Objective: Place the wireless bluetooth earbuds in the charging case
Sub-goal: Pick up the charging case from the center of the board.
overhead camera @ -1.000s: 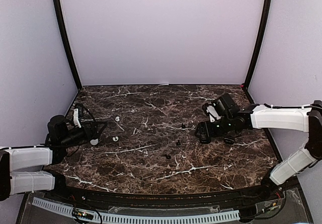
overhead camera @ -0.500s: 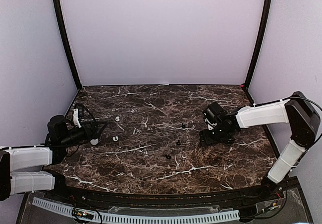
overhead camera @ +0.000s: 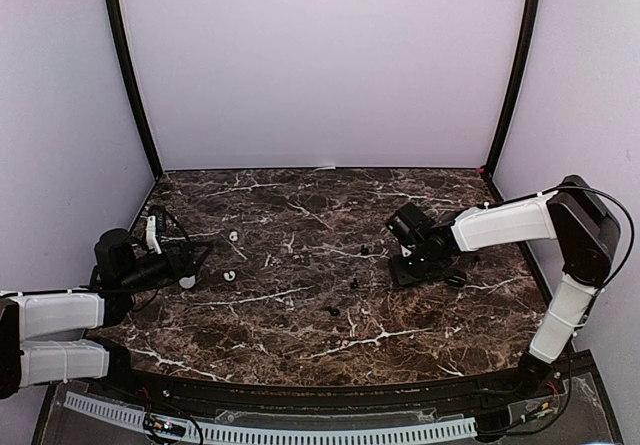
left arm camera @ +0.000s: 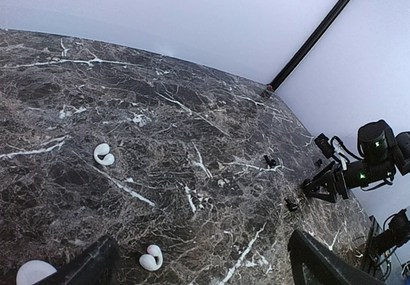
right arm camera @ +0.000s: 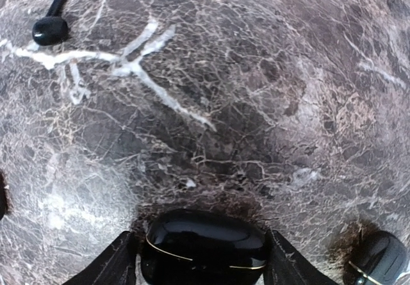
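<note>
At right, right gripper (right arm camera: pixel 200 239) brackets the case (right arm camera: pixel 204 252), grip unclear; left gripper (left arm camera: pixel 202 240) gapes empty; buds (right arm camera: pixel 50 27) lie loose, well apart; squeezed off-centre, the glossy case may squirt free.

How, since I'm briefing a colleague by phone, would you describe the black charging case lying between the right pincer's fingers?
On the dark marble table, go to its right side, where the right pincer hangs low. The glossy black charging case, a pebble with a thin gold seam, lies directly between its fingers; the similar second case sits outside them.
</note>
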